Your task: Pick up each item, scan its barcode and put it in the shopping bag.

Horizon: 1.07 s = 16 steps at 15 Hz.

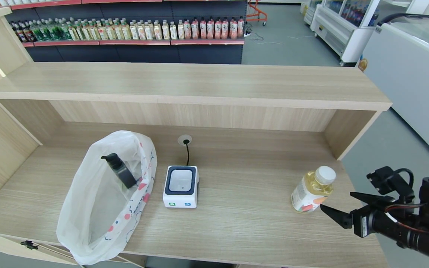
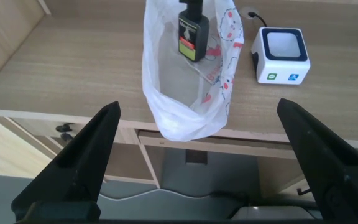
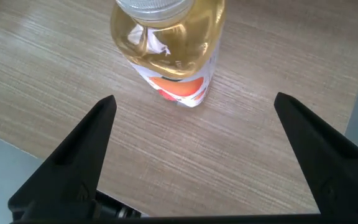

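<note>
A bottle of yellow liquid (image 1: 313,189) with a white cap stands upright at the counter's right end; its label and body (image 3: 173,53) show close in the right wrist view. My right gripper (image 1: 343,207) hovers open just right of the bottle, nothing between its fingers (image 3: 79,155). A white shopping bag (image 1: 102,197) with red dots lies open on the left, with a dark pump bottle (image 1: 119,170) leaning inside it. The white barcode scanner (image 1: 180,186) sits between bag and bottle. My left gripper (image 2: 197,162) is open, back from the counter's front edge, facing the bag (image 2: 188,81).
The wooden counter (image 1: 237,208) has a raised back shelf (image 1: 184,83) and side walls. A cable (image 1: 187,150) runs from the scanner into a hole behind it. Shelves of drink bottles and white freezers stand beyond.
</note>
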Motion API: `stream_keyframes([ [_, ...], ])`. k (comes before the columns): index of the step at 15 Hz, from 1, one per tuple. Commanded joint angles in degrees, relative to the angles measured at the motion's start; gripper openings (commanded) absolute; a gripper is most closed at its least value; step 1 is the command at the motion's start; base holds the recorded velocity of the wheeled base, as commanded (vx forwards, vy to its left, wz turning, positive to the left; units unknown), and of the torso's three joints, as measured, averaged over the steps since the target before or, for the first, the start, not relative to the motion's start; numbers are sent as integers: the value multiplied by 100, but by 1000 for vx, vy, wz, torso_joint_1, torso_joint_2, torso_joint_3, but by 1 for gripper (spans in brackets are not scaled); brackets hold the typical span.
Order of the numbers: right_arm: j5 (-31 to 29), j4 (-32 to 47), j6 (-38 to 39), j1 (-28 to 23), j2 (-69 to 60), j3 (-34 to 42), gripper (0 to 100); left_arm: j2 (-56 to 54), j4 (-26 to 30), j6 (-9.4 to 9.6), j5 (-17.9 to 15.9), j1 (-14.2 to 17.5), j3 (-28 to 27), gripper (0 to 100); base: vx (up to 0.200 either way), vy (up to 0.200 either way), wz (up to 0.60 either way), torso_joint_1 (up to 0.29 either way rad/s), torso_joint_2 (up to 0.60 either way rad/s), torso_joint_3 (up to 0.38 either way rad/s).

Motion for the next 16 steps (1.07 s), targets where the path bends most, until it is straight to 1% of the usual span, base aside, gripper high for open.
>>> stream_keyframes([
  [1,10,-253,31,224,603,-94,100,-2,-1,-2,0,2,1,100,0,0,0,0,0,0],
  [3,10,-490,119,321,928,-331,100,-2,-1,-2,0,2,1,100,0,0,0,0,0,0],
  [4,10,-499,128,347,998,-410,100,-2,-1,-2,0,2,1,100,0,0,0,0,0,0],
  [5,10,-499,136,391,1183,-674,100,-2,-1,-2,0,2,1,100,0,0,0,0,0,0],
  [9,19,-534,128,505,1710,-1316,100,-2,-1,-2,0,2,1,100,0,0,0,0,0,0],
  [13,19,-552,128,637,2062,-1711,100,-2,-1,-2,0,2,1,100,0,0,0,0,0,0],
  [16,19,-807,136,734,2352,-1896,100,-2,-1,-2,0,2,1,100,0,0,0,0,0,0],
])
